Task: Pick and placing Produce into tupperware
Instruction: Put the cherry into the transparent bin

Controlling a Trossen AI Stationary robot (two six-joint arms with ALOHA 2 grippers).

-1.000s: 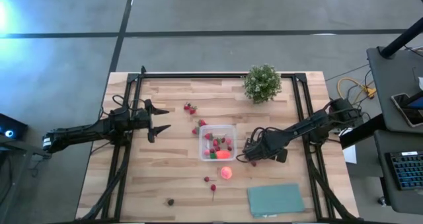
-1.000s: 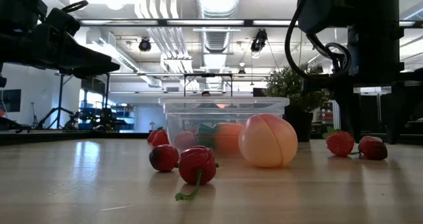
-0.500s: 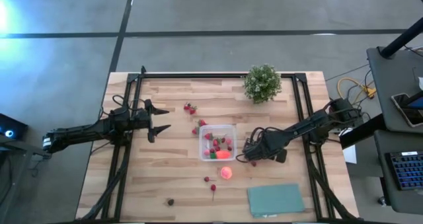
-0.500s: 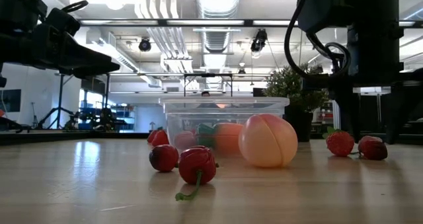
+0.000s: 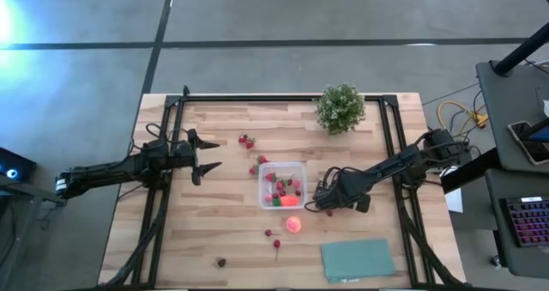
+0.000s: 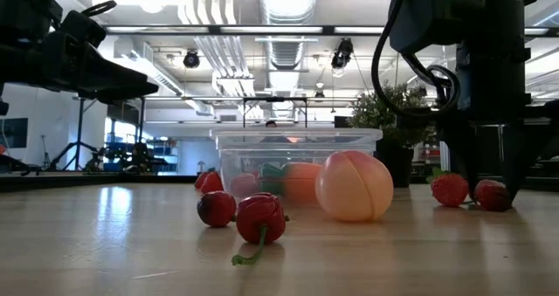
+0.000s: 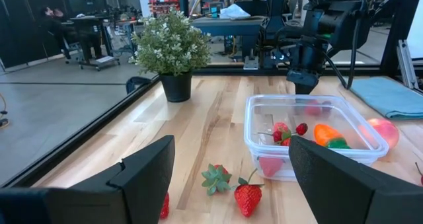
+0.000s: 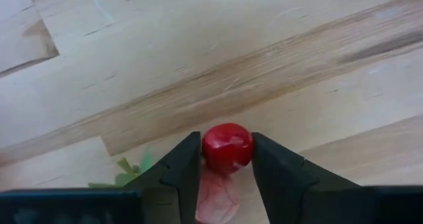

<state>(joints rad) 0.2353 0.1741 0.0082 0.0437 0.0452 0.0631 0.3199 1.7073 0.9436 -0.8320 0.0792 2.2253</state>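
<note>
The clear square tupperware (image 5: 282, 184) stands mid-table and holds strawberries and an orange-red piece with a green end (image 7: 328, 134). A pink-orange peach (image 5: 293, 225) lies on the table just near of it. My right gripper (image 5: 322, 208) is down at the table right of the tupperware, shut on a small red fruit (image 8: 227, 147). A second strawberry (image 6: 450, 189) lies beside that fruit. My left gripper (image 5: 206, 164) is open and empty above the table's left part. My right gripper pinches the small red fruit between its two fingers, one on each opposite side (image 8: 206, 151). The fingers (image 6: 478, 169) come from above, pointing down. The fruit's underside is at the tabletop; whether it rests on the wood, I cannot tell.
A potted plant (image 5: 340, 107) stands at the far edge. A teal cloth (image 5: 358, 259) lies at the near right. Loose strawberries (image 5: 247, 140) lie left of and beyond the tupperware, cherries (image 5: 273, 237) near of it, and a small dark piece (image 5: 221, 261) at the near edge.
My right gripper has closed further, so its fingers now stand on either side of the small red fruit. The fruit and all other things have stayed in place.
</note>
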